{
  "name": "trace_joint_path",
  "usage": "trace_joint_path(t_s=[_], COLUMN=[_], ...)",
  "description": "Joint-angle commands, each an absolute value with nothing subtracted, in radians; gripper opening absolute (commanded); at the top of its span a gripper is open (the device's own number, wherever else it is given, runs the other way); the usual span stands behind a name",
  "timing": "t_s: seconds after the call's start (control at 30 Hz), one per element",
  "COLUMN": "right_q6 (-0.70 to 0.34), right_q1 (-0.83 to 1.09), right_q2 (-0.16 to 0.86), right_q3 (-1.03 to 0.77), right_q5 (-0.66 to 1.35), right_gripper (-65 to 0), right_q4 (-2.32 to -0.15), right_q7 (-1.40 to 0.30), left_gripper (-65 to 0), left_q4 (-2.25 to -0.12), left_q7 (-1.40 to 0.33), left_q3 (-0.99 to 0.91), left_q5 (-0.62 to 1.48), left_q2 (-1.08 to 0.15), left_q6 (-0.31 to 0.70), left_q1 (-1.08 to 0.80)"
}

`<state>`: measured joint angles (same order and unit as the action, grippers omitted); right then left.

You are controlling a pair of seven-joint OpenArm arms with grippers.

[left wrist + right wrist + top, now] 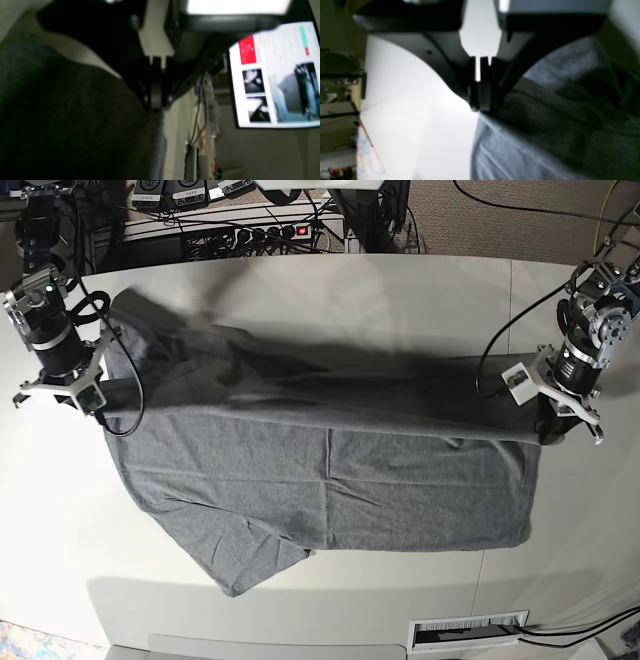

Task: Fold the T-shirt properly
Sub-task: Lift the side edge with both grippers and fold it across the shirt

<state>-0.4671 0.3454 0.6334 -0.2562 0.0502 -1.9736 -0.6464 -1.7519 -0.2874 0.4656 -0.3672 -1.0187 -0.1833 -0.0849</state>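
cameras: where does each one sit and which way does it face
Left wrist: on the left arm, looking along its shut tool at the T-shirt, a screen behind.
Right wrist: on the right arm, looking along its shut tool at shirt and white table.
Base: overhead, facing down; both arms show.
All share the shirt.

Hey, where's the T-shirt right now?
In the base view the T-shirt is spread across the middle of the table, its upper edge pinched between the right gripper at the view's left and the left gripper at its right.
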Motion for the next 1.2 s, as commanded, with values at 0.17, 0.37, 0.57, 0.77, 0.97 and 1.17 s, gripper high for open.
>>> trace_joint_path(t_s=[0.17, 0.37, 0.57, 0.77, 0.97, 1.17], right_q6=[-0.446, -0.447, -0.447, -0.446, -0.449, -0.438], right_q1=[0.24, 0.152, 0.149, 0.15, 0.15, 0.147], right_q2=[0.656, 0.628, 0.626, 0.626, 0.626, 0.626], right_q3=[-0.218, -0.208, -0.208, -0.208, -0.208, -0.208], right_q5=[0.03, 0.03, 0.029, 0.032, 0.173, 0.137], right_gripper=[-65.0, -65.0, -46.4, -43.3, -43.3, -38.8], right_q4=[-1.891, -1.809, -1.802, -1.803, -1.822, -1.822], right_q7=[-0.604, -0.593, -0.595, -0.598, -0.714, -0.71], left_gripper=[-65.0, -62.1, -43.0, -43.1, -45.2, -48.0], left_q4=[-1.714, -1.713, -1.713, -1.713, -1.715, -1.726], left_q7=[-0.268, -0.27, -0.278, -0.284, -0.279, -0.268], left_q3=[0.455, 0.455, 0.455, 0.455, 0.455, 0.455], left_q5=[-0.362, -0.362, -0.361, -0.313, -0.227, -0.066], left_q2=[-1.017, -1.0, -0.985, -0.983, -0.983, -0.974], left_q6=[-0.203, -0.204, -0.202, -0.198, -0.093, 0.103], left_q1=[-0.06, -0.061, -0.061, -0.072, -0.072, -0.072])
